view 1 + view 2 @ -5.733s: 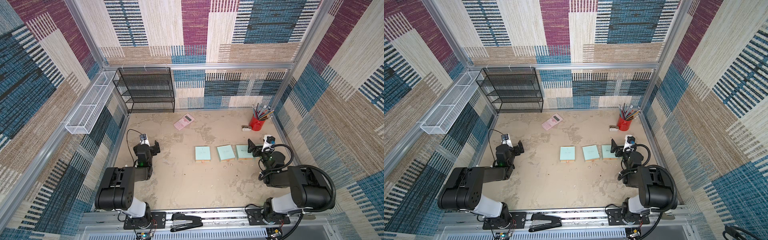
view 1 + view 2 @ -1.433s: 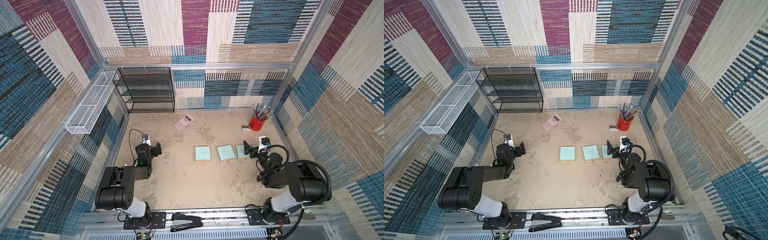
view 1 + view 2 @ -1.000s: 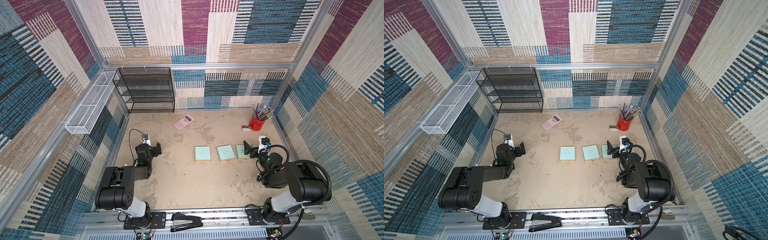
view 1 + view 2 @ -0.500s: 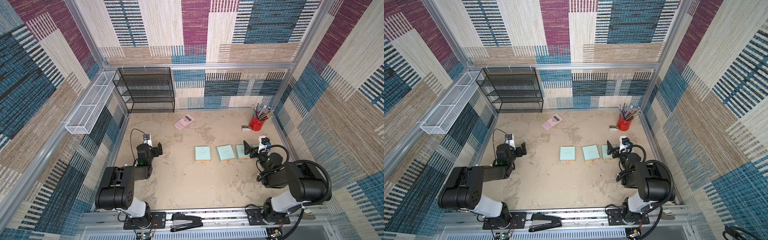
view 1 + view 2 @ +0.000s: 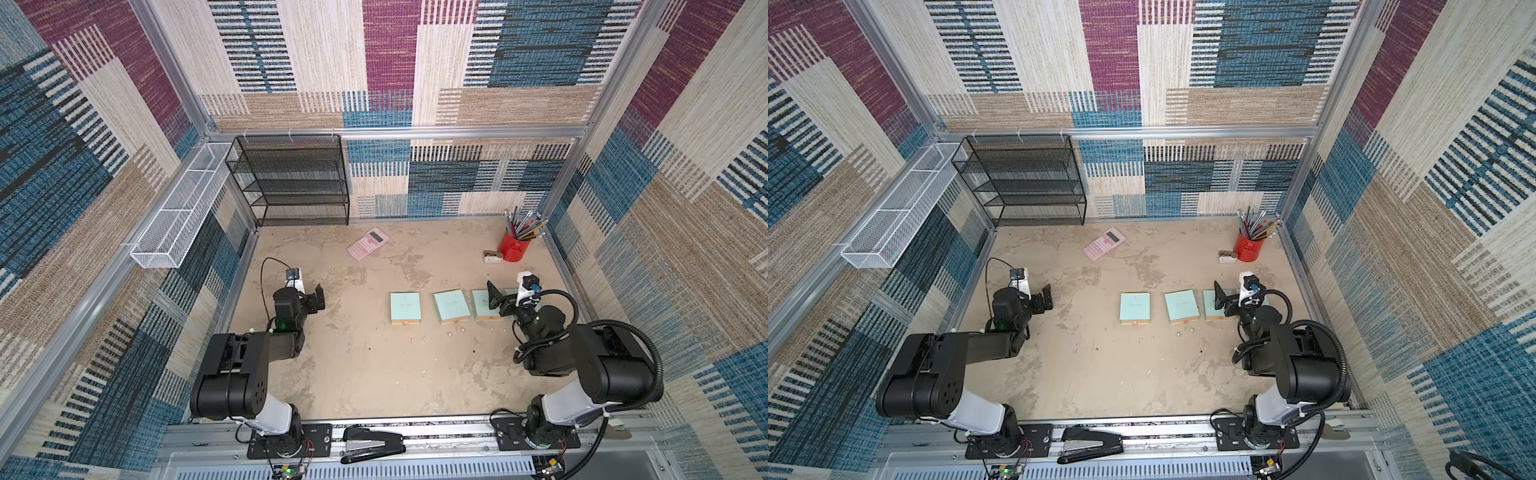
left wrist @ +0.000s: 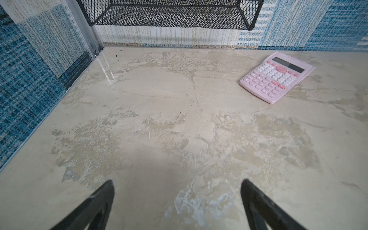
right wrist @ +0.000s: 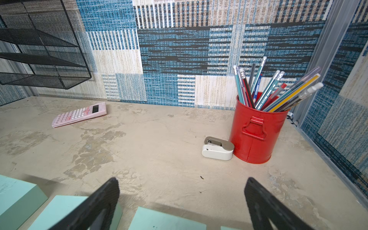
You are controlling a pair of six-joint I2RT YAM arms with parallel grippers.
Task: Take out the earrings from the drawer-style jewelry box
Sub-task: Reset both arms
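The counter [image 5: 365,382] is hemmed in by patterned walls [image 5: 415,178] on three sides, and a metal rail [image 5: 436,428] runs along the near edge, where a black stapler [image 5: 372,444] lies. A black mesh shelf [image 5: 291,183] takes the far left corner with a pink calculator [image 5: 368,243] near it. A red pencil cup [image 5: 514,249] stands in the far right corner, a small white stapler [image 5: 493,257] just beside it. That leaves me the wide middle and near stretch of counter bare between the two arms. My left hand [image 6: 177,182] sits low near the left wall, fingers spread wide over bare counter, grasping nothing. Four mint-green boxes [image 5: 405,305] stand in a row right of centre. My right hand [image 7: 182,179] is poised over the one nearest the right wall, fully released and empty; I cannot tell whether it touches the box. The earrings [image 5: 449,332] are tiny pale specks scattered on the counter just on the near side of the boxes. They lie a little to the left of my right hand and well apart from my left.
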